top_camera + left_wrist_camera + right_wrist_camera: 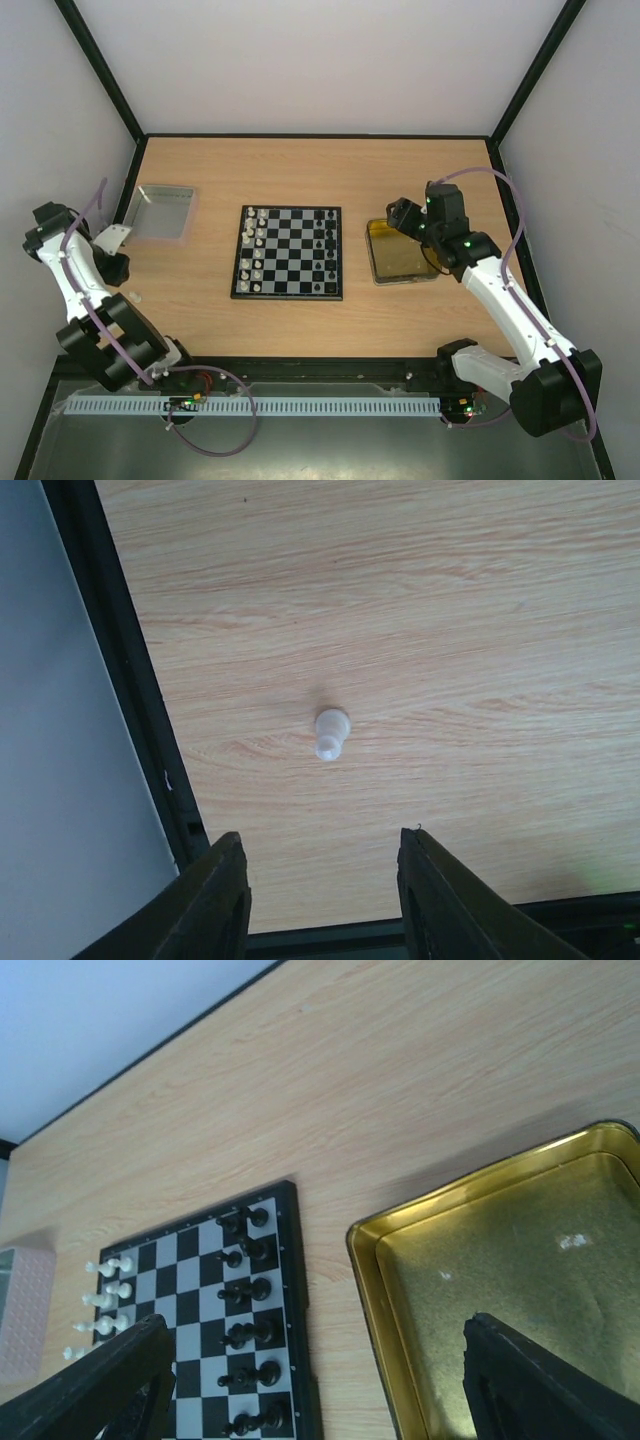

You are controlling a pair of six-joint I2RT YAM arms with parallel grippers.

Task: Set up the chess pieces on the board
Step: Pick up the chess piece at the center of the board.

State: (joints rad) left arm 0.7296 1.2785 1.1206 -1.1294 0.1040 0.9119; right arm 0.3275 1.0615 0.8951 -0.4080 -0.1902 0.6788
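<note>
The board (287, 296) lies mid-table, with white pieces (256, 250) along its left side and black pieces (324, 250) along its right. One white piece (133, 297) lies alone on the bare wood near the table's left edge. In the left wrist view this piece (331, 733) lies on the wood just ahead of my left gripper (322, 842), which is open and empty. My right gripper (315, 1335) is open and empty, hovering over the back left edge of the yellow tray. The black pieces (245, 1295) show in the right wrist view.
A yellow-tinted shallow tray (378, 255) lies right of the board and looks empty; its rim shows in the right wrist view (375, 1290). A clear, pinkish plastic box lies at the back left. A black frame rail (130, 680) runs along the table's left edge.
</note>
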